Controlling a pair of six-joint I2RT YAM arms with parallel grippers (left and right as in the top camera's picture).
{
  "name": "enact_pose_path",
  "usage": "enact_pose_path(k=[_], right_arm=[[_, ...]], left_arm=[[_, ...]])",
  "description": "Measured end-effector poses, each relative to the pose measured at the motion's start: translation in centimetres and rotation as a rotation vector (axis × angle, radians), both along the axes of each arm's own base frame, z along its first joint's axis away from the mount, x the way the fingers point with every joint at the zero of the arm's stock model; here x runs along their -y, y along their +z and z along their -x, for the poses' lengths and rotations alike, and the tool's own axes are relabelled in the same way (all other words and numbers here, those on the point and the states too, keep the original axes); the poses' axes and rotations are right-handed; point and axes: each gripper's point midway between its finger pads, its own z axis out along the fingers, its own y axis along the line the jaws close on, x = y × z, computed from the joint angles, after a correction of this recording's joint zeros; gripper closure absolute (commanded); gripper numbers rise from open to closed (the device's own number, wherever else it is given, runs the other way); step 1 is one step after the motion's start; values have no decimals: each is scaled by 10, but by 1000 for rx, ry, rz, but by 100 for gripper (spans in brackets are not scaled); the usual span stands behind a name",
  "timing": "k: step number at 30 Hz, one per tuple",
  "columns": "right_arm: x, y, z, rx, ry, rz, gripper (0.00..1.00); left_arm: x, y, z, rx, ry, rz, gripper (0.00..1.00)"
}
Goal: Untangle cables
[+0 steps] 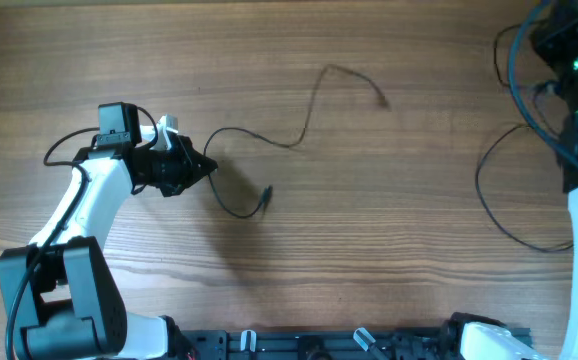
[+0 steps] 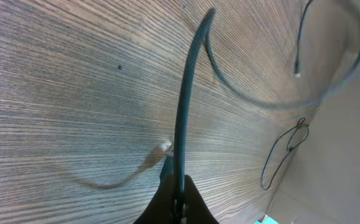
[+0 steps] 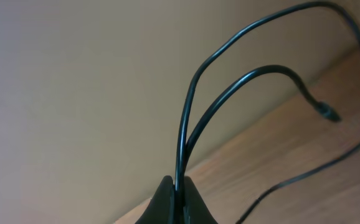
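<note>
Judging by its thinness, the first cable (image 1: pixel 295 146) should be light, limp and slip-prone — grip near its plug end (image 1: pixel 266 196). The left end effector (image 2: pixel 179 200) is clenched on it where it trails across the table (image 1: pixel 389 270); the right end effector (image 3: pixel 179 191) is pinched shut on a second cable (image 3: pixel 184 112), far right.

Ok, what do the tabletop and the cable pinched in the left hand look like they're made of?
The tabletop: wood or wood-look laminate, matte; fine parallel grain lines, no sharp reflections. The cable in the left hand: looks like dark rubber or plastic sheathing, slightly glossy; a pale highlight runs along it and it bends smoothly.
</note>
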Motion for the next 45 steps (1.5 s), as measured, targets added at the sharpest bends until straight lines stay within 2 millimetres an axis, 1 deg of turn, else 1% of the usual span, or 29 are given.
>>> enact_pose_path(k=[3, 5, 7, 9, 12, 13, 14, 15, 16, 19, 21, 23, 24, 25, 26, 27, 28, 29, 31, 33, 34, 35, 36, 38, 39, 40, 42, 44, 45], right_arm=[[20, -10, -1, -35, -56, 36, 96], [43, -29, -2, -101, -131, 82, 96], [81, -67, -2, -233, -229, 133, 96], [112, -104, -4, -343, -276, 165, 96], [142, -142, 2, -455, -321, 156, 96], [152, -150, 6, -479, -340, 151, 91], [160, -156, 12, -503, -356, 144, 68], [164, -160, 18, -526, -365, 137, 12], [169, -167, 28, -565, -375, 127, 0], [169, -176, 38, -614, -375, 108, 0], [158, -180, 35, -619, -310, 90, 0], [136, -181, 24, -584, -170, 39, 0], [111, -179, 14, -541, -28, -10, 1], [82, -174, 5, -491, 125, -61, 3], [66, -171, 2, -468, 200, -85, 6], [41, -169, 1, -453, 300, -121, 7], [15, -168, 0, -452, 392, -147, 7], [-7, -170, 2, -465, 463, -158, 7], [-55, -176, 9, -514, 595, -156, 7], [-90, -183, 16, -567, 676, -130, 7], [-106, -185, 17, -581, 706, -103, 7], [-123, -189, 19, -596, 738, -72, 7], [-133, -192, 20, -602, 757, -54, 8], [-158, -200, 16, -596, 792, -12, 9], [-181, -211, 14, -609, 835, 3, 9], [-194, -219, 13, -621, 861, 8, 9], [-225, -246, 12, -664, 917, 10, 16], [-247, -272, 8, -697, 933, -14, 37], [-256, -281, 3, -699, 934, -27, 41]], left_arm=[[0, 0, 0, 0, 0, 0, 96], [0, 0, 1, -4, 0, 0, 96], [0, 0, 1, -4, 0, 1, 96], [0, 0, 1, -5, 0, 1, 96], [0, 0, 1, -7, 0, 1, 96], [0, 0, 1, -7, 0, 1, 96], [0, 0, 1, -7, 0, 1, 96], [0, 0, 1, -7, 0, 1, 96], [0, 0, 1, -7, 0, 1, 96], [0, 0, 1, -7, 0, 1, 96], [0, 0, 1, -7, 0, 1, 96], [1, 2, -2, 15, -3, 9, 96], [3, 6, -7, 43, -8, 25, 96], [13, 21, -19, 143, -44, 101, 96], [26, 43, -33, 274, -102, 174, 96], [45, 66, -36, 379, -189, 263, 96], [67, 80, -30, 429, -275, 329, 96], [89, 87, -18, 437, -358, 381, 92], [121, 75, 4, 374, -444, 364, 96], [137, 44, 20, 276, -464, 214, 96], [141, 34, 25, 256, -476, 154, 96], [142, 22, 28, 236, -481, 78, 96], [140, 11, 31, 220, -481, -7, 96], [136, 3, 29, 219, -472, -78, 96], [134, 1, 27, 219, -465, -100, 96], [132, -1, 26, 220, -461, -112, 96], [129, -3, 25, 213, -454, -134, 96], [127, -5, 27, 203, -451, -146, 96], [126, -6, 27, 200, -451, -148, 96]])
